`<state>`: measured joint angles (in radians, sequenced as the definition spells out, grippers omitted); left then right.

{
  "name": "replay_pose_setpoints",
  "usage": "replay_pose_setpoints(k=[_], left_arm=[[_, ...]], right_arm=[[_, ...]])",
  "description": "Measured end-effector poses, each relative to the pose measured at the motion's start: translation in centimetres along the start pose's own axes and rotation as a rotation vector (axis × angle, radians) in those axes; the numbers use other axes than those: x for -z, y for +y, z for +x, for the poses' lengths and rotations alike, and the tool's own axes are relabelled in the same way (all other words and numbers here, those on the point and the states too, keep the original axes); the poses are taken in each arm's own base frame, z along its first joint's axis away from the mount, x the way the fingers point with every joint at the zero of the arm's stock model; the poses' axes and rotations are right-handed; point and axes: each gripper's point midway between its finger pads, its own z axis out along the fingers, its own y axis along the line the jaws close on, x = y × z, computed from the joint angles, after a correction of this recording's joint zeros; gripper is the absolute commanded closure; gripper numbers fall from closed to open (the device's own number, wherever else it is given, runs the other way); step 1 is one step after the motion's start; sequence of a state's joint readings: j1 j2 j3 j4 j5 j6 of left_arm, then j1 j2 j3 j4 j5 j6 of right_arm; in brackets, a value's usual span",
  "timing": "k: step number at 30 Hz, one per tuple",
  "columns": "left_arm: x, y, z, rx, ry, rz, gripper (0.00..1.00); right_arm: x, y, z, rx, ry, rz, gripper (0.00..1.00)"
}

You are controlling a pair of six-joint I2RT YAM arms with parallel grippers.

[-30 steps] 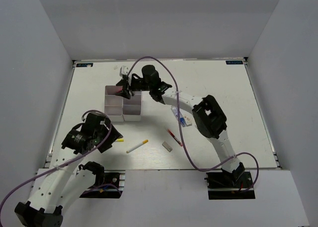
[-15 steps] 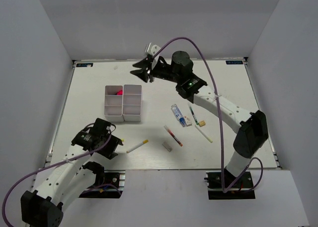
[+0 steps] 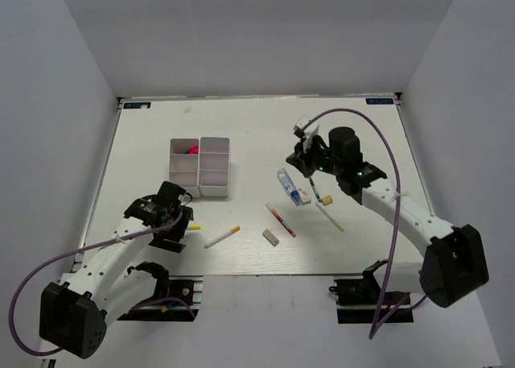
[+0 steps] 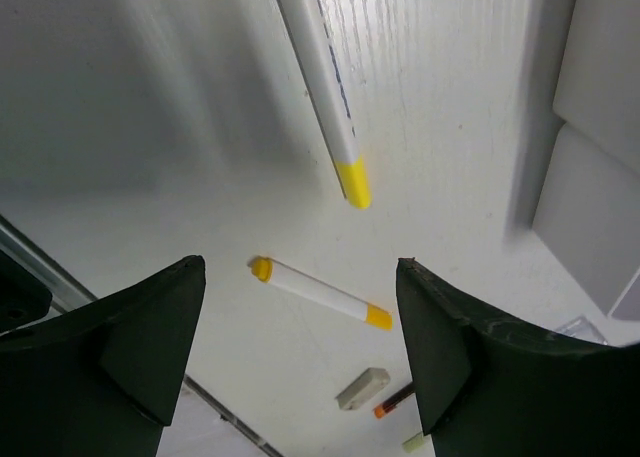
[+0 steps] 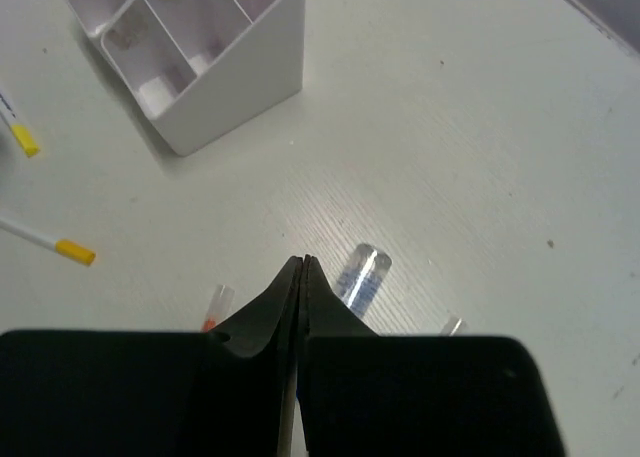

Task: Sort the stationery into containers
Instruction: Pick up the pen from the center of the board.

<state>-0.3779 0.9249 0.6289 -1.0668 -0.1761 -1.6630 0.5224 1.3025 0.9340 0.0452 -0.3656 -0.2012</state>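
Note:
The white organizer (image 3: 199, 175) stands left of centre with a pink item (image 3: 192, 150) in a far compartment. My left gripper (image 3: 183, 225) is open, hovering over a white pen with a yellow tip (image 4: 320, 87). A second white and yellow pen (image 4: 320, 292) lies beyond the open left gripper (image 4: 300, 267), which holds nothing. My right gripper (image 5: 303, 261) is shut and empty, high above the table near the clear blue-capped tube (image 5: 362, 274). In the top view the right gripper (image 3: 296, 157) sits by the tube (image 3: 293, 187).
A grey eraser (image 3: 270, 237) and a red pen (image 3: 280, 221) lie in the middle. A green pen (image 3: 314, 187), a thin white pen (image 3: 330, 216) and a small beige eraser (image 3: 326, 198) lie right of the tube. The organizer's corner (image 5: 200, 67) is well away from the right gripper, ahead and to the left.
My right arm left the organizer, swung over the table's far edge, then moved near the tube and shut. My left gripper shifted a little toward the near pen, its jaws closing partway, then widening.

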Motion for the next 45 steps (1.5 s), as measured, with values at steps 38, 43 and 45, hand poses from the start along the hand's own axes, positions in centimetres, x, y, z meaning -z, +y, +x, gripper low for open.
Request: replay_pose_setpoints(k=[38, 43, 45], left_arm=[[-6.3, 0.5, -2.5, 0.208, 0.018, -0.259, 0.37], [-6.5, 0.3, -2.4, 0.189, 0.044, -0.285, 0.49], [-6.7, -0.1, -2.4, 0.183, 0.052, -0.282, 0.54]], right_arm=[[6.9, 0.0, 3.8, -0.03, 0.053, 0.063, 0.92], [7.0, 0.0, 3.7, -0.036, 0.05, 0.065, 0.92], [7.0, -0.1, 3.8, -0.039, 0.05, 0.067, 0.92]])
